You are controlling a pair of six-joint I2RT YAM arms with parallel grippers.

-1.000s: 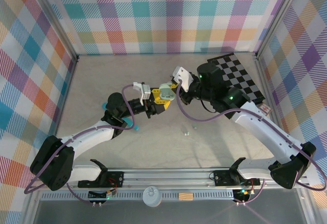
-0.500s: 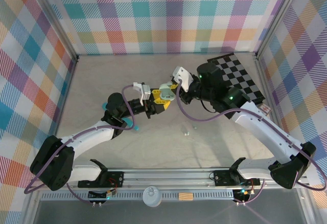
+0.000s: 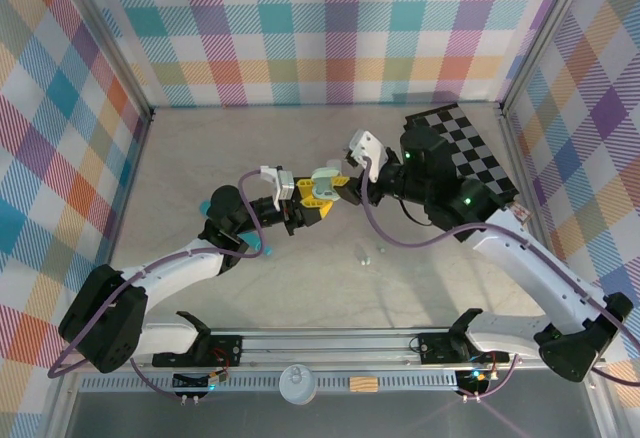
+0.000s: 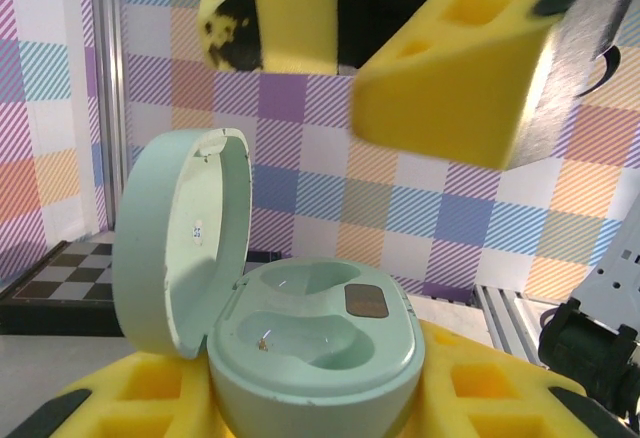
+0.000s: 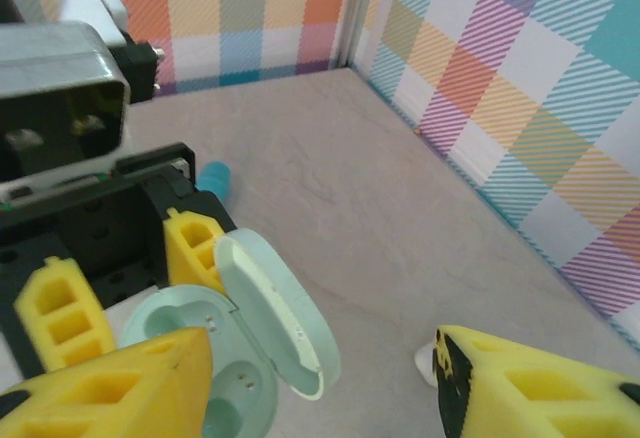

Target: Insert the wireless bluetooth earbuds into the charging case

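A pale mint charging case stands with its lid swung open, and both sockets are empty. My left gripper is shut on its base, held above the table. My right gripper hangs open just over the case, one yellow finger above the sockets and the other apart to the right. Two tiny earbuds lie on the table in front of the grippers. A white earbud peeks out beside the right finger.
A black-and-white checkered board lies at the back right. A teal cylinder rests on the table by the left arm. Plaid walls close in the left, back and right sides. A metal rail runs along the near edge.
My right gripper has gone from shut to open and its arm has drawn back a little to the right. The left gripper and the case have barely moved.
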